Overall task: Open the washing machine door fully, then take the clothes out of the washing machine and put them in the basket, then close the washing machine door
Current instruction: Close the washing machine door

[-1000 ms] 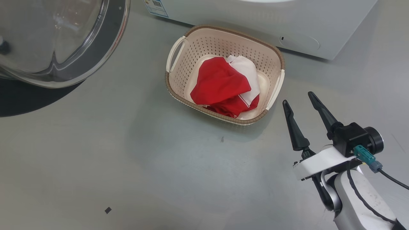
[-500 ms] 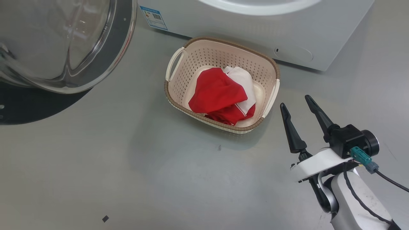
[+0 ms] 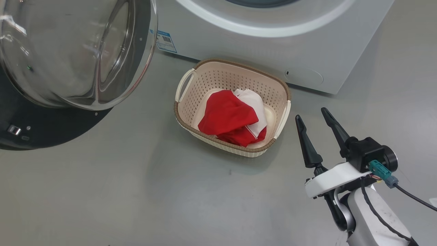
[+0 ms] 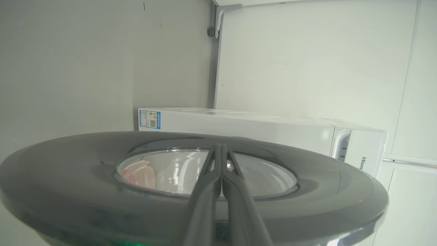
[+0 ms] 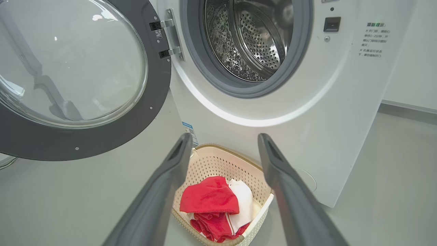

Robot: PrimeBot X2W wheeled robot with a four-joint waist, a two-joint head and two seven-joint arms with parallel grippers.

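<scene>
Left gripper point(image 4: 221, 147), fingers shut on nothing, is likely risking a slip off the glossy black-rimmed round glass door point(image 4: 68, 164); right gripper point(image 3: 310, 113), fingers gaping, is holding nothing.

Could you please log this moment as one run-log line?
washing machine door: open | drum: no clothes visible | clothes: in basket | left hand: shut, at door's outer face | right hand: open, beside basket | remaining: close door
</scene>
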